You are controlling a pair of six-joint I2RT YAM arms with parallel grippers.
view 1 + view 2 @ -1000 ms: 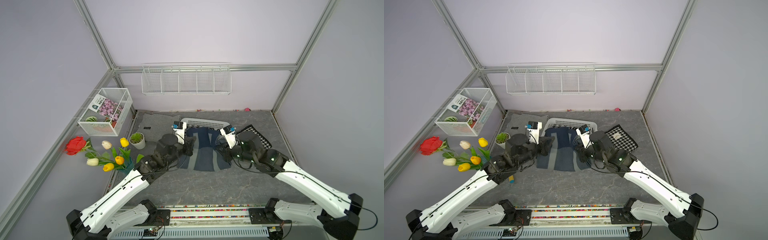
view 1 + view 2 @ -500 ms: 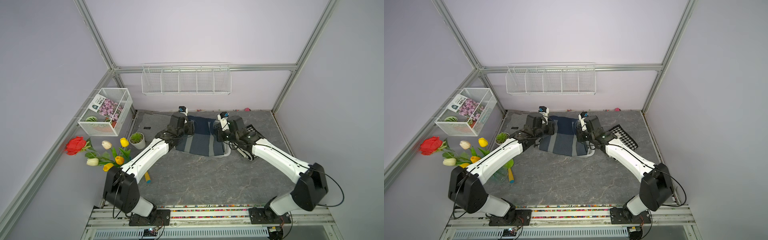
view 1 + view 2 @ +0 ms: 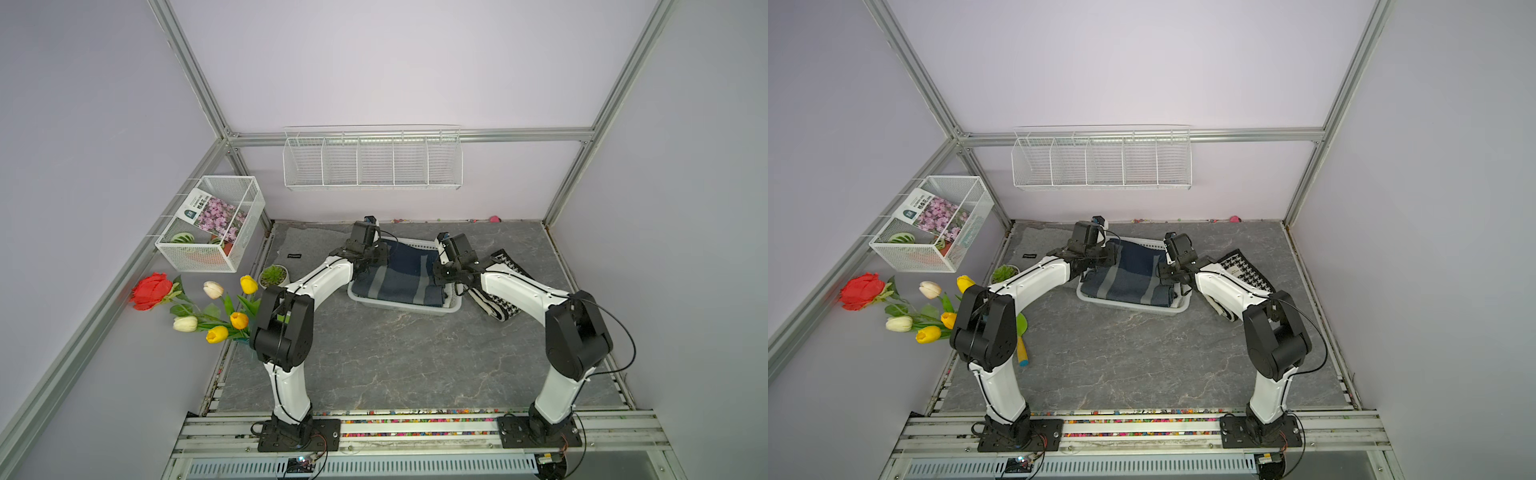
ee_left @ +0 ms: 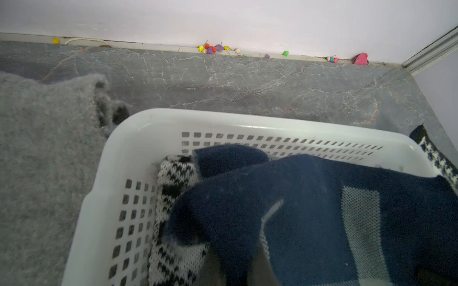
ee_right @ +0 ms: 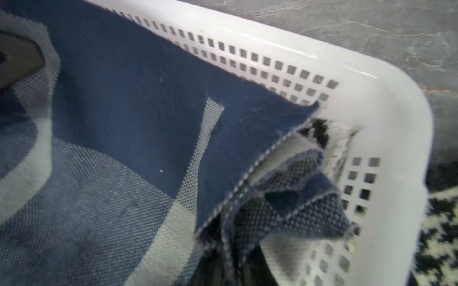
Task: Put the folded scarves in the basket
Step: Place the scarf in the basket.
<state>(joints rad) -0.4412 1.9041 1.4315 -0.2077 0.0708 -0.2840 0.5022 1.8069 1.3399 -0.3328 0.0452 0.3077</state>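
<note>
Navy scarf (image 3: 405,276), pale grey stripes, seemingly folded, fills white basket (image 3: 403,306).

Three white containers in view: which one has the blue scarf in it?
The low plastic basket on the table, holding the blue striped scarf. The wire-mesh box and wire rack hang on the walls.

Arms went from raised near the camera to stretched out low. Scarf (image 3: 401,276), earlier hanging between left gripper (image 3: 379,261) and right gripper (image 3: 441,275), now lies inside the basket (image 3: 405,308).
</note>
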